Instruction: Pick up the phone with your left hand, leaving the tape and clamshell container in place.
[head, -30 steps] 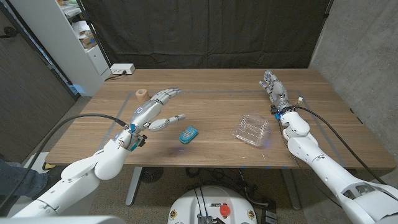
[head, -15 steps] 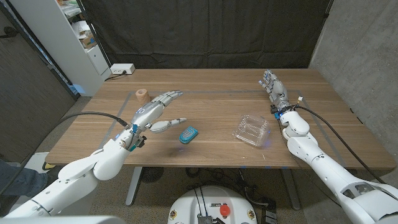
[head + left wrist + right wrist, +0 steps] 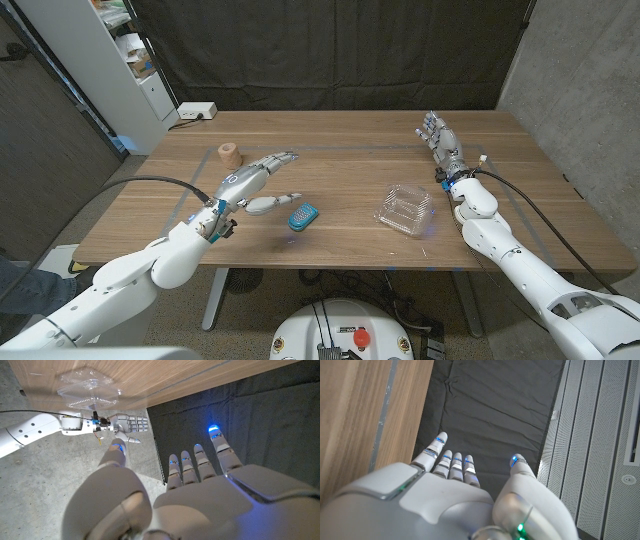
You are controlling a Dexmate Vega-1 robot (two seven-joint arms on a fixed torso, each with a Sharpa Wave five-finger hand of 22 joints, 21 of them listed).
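Note:
The phone (image 3: 303, 216), a small blue slab, lies on the wooden table (image 3: 350, 170) near its front middle. My left hand (image 3: 250, 181) hovers just to its left, fingers spread and reaching toward the table's middle, thumb (image 3: 272, 202) close to the phone without touching it; it holds nothing. The roll of tan tape (image 3: 229, 153) stands behind the left hand at the back left. A clear clamshell container (image 3: 405, 209) (image 3: 89, 387) sits right of the phone. My right hand (image 3: 440, 143) (image 3: 127, 427) stays at the back right, fingers extended and holding nothing.
A white shelf unit (image 3: 130, 60) and a power strip (image 3: 197, 111) stand beyond the table's back left corner. Black curtain hangs behind the table. Bare wood lies between the phone and the clamshell.
My left hand has shifted slightly toward the table's front and the phone, its thumb dropping closer to the phone. The phone, tape, clamshell and right hand have not moved.

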